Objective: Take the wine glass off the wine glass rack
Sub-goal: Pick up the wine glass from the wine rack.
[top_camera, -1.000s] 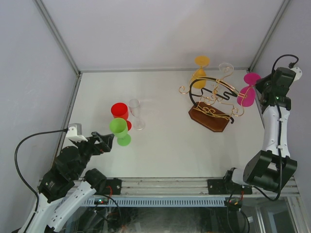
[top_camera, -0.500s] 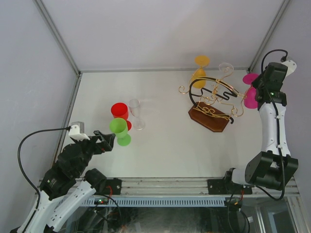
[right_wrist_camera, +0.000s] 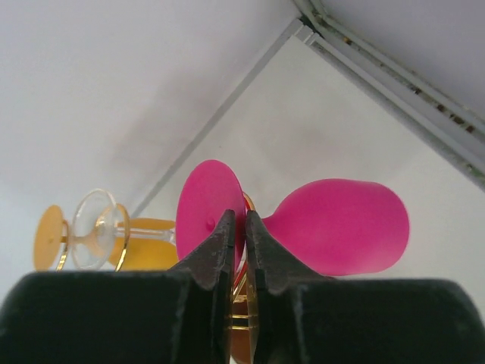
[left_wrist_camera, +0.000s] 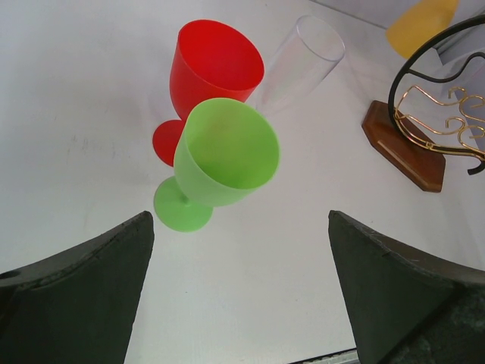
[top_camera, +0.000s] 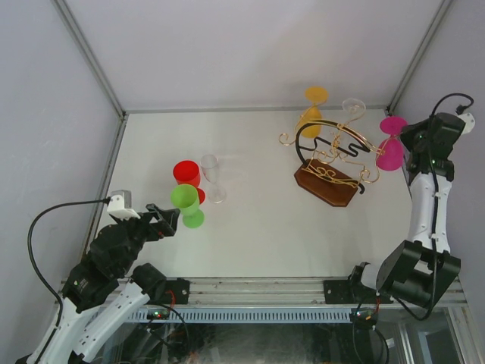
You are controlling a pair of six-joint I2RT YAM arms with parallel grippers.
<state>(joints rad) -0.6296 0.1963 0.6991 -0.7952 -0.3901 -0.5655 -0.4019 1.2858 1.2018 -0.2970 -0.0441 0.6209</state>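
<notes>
The wine glass rack (top_camera: 327,184) has a brown wooden base, a black arch and gold wire arms. It stands at the back right. A magenta wine glass (top_camera: 389,154) lies sideways at the tip of the rack's right arm. My right gripper (top_camera: 405,139) is shut on its stem, between the foot and the bowl (right_wrist_camera: 341,227). In the right wrist view my gripper (right_wrist_camera: 237,220) hides the stem, and gold wire shows just behind it. My left gripper (top_camera: 163,220) is open and empty, just short of a green glass (left_wrist_camera: 226,152).
A yellow glass (top_camera: 311,114) and a clear glass (top_camera: 350,108) hang on the rack's far side. A red glass (top_camera: 186,174), the green glass (top_camera: 185,202) and a clear flute (top_camera: 212,177) stand upright at the left centre. The enclosure's right wall is close beside my right arm.
My right wrist swung left, then back to the right. The magenta glass has shifted slightly right at the rack's arm tip. The left arm has barely moved.
</notes>
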